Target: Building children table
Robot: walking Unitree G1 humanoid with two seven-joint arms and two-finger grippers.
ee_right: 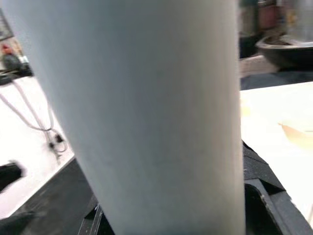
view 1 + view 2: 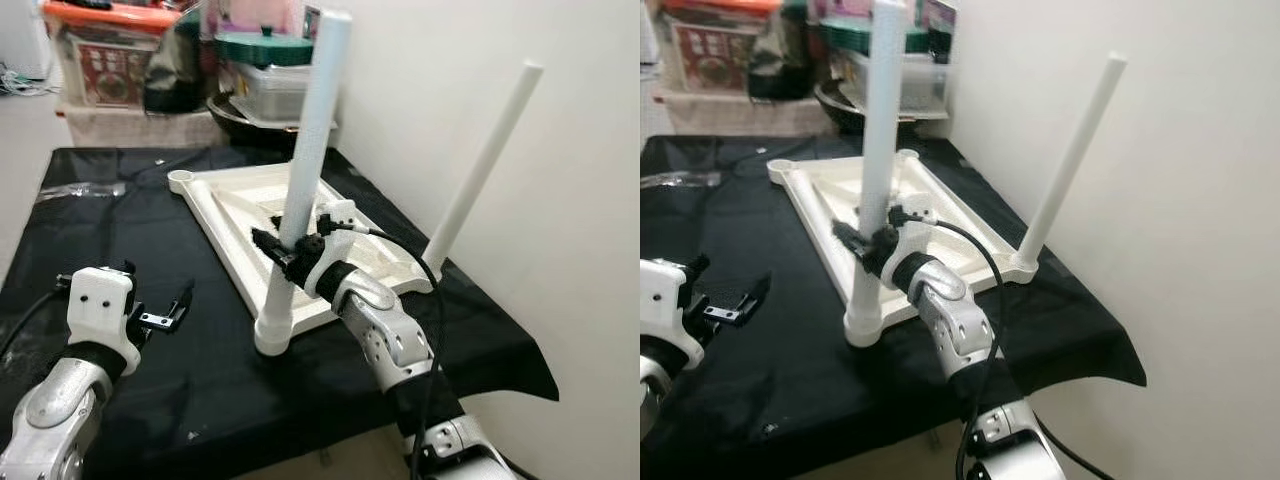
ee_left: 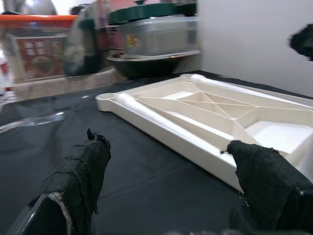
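A white plastic tabletop [image 2: 245, 205] lies upside down on the black-covered table [image 2: 120, 260]. One white leg [image 2: 312, 130] stands in the near corner socket [image 2: 274, 330], leaning slightly. My right gripper [image 2: 283, 250] is shut on this leg low down; up close the leg [image 1: 146, 112] is a broad pale tube. A second white leg [image 2: 482, 165] stands in the right corner socket by the wall. My left gripper [image 2: 165, 310] is open down at the cloth, left of the tabletop, its black fingers [image 3: 83, 171] apart with nothing between them.
Behind the table stand a dark wok [image 2: 245, 115], a lidded grey container [image 2: 270, 85] with a green lid on top, and a box with an orange lid [image 2: 105, 50]. The white wall [image 2: 500, 60] runs close along the right side. Clear plastic wrap [image 2: 85, 188] lies on the cloth.
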